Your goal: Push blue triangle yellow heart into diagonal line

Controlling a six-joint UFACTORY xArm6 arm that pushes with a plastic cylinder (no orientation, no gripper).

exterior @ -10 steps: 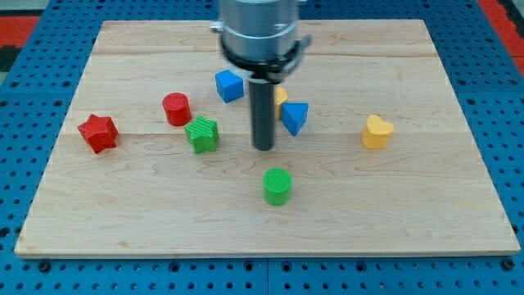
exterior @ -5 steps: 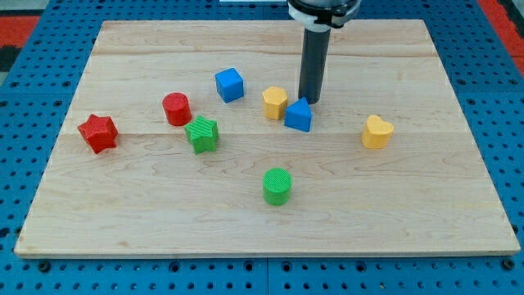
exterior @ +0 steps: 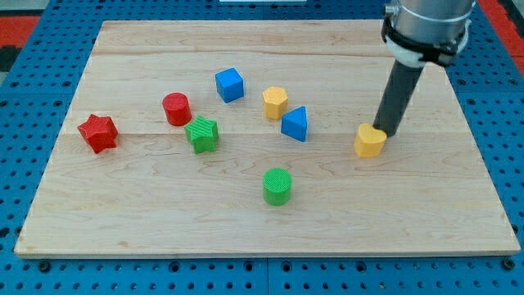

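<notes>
Pale wooden board (exterior: 164, 221) on blue pegboard surface (exterior: 24, 164); red patches in top corners; even light.

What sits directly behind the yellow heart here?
My tip stands right behind the yellow heart, at its upper right edge, apparently touching. The rod hides a strip of board behind it.
</notes>
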